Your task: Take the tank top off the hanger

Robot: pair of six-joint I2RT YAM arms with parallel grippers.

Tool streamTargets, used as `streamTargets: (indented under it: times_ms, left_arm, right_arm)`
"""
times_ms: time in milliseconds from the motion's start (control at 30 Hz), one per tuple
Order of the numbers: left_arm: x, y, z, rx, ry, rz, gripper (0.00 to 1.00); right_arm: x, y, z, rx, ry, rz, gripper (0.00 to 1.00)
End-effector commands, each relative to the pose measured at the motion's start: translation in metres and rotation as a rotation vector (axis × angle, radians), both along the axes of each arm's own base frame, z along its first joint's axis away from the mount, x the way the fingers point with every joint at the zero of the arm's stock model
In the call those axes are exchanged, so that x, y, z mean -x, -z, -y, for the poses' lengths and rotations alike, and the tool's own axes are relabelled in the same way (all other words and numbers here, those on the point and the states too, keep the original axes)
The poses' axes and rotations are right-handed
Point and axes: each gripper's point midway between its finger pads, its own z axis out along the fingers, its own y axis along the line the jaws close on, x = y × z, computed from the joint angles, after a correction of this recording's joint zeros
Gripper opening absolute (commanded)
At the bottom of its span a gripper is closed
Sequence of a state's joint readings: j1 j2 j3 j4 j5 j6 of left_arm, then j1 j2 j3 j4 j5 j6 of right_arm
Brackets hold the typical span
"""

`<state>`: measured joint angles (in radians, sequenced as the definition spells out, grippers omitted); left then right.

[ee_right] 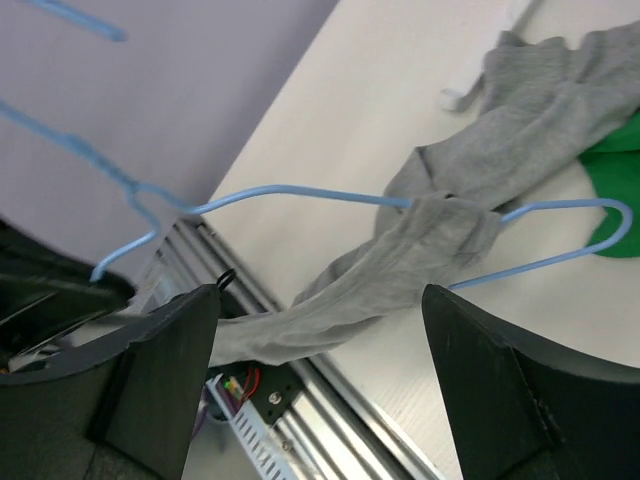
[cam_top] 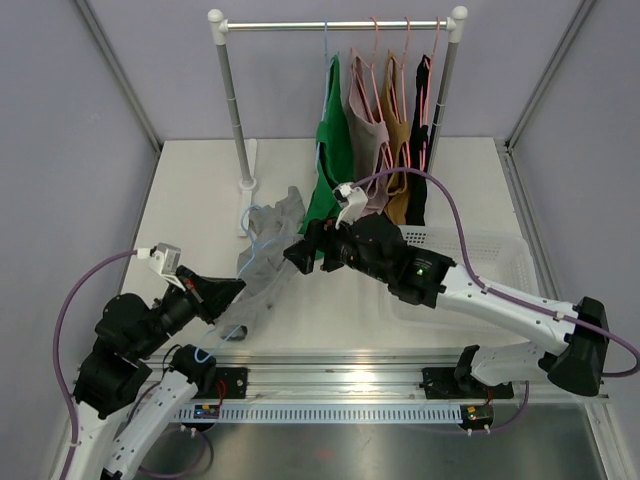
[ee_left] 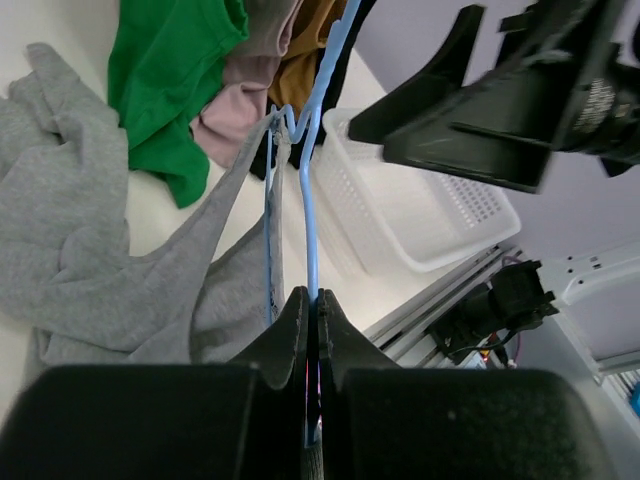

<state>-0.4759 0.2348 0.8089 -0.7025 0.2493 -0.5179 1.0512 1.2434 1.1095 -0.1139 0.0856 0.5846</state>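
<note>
A grey tank top (cam_top: 262, 258) hangs by one strap on a light blue wire hanger (cam_top: 252, 240) over the table, its body trailing on the table. My left gripper (cam_top: 232, 292) is shut on the hanger's wire (ee_left: 311, 210); the tank top (ee_left: 80, 240) drapes to the right of it. My right gripper (cam_top: 303, 250) is open and empty, above the strap looped over the hanger (ee_right: 440, 225), with the hanger's blue wire (ee_right: 300, 192) ahead of its fingers (ee_right: 165, 370).
A clothes rack (cam_top: 335, 24) at the back holds green (cam_top: 332, 150), pink, tan and black tops on hangers. A white basket (cam_top: 470, 262) lies under my right arm, also in the left wrist view (ee_left: 420, 210). A metal rail (cam_top: 340, 385) runs along the near edge.
</note>
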Motion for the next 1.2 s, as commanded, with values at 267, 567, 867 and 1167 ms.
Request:
streamTargets:
  times_ms: [267,567,867,1167]
  left_arm:
    - [0.006,-0.037,0.01,0.161,0.045,0.097,0.0]
    - [0.005,-0.038,0.008,0.15,0.035,0.099,0.0]
    - [0.005,-0.028,0.008,0.096,0.042,0.082,0.0]
    - [0.025,-0.02,0.019,0.056,0.177,0.054,0.0]
  right_arm:
    - [-0.045,0.01,-0.008,0.026,0.205,0.056,0.77]
    - [-0.054,0.029,0.001,0.082,0.267,0.057,0.46]
    - [-0.067,0.032,0.028,0.183,0.373,0.114,0.0]
    - [-0.111,0.05,0.107,0.352,0.58,0.11,0.0]
